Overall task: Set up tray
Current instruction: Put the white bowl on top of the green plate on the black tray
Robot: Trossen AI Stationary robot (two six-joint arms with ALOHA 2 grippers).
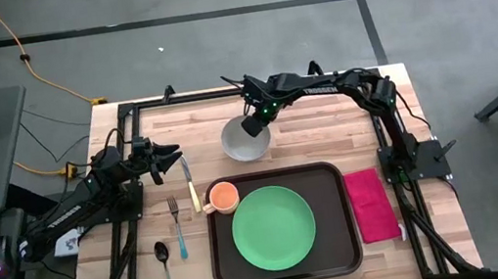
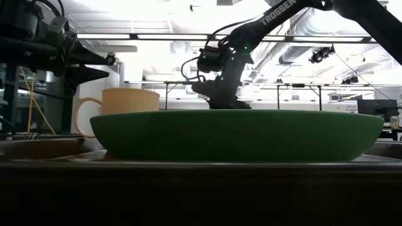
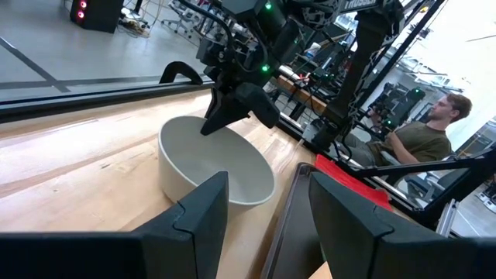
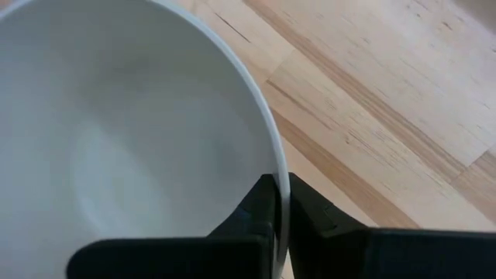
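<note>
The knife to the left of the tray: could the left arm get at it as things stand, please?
Probably yes. The left gripper hovers open just beside the knife, with nothing lying between them; the right gripper is busy pinching the white bowl's rim.

The only clearly readable lettering is the white brand word "TROSSEN", printed along the dark upper link of the right arm (image 2: pixel 279 12) in the low view. The left wrist view shows the start of the same white lettering on that arm (image 3: pixel 358 5), cut off by the picture's edge. No other text, numbers or signs can be read.
</note>
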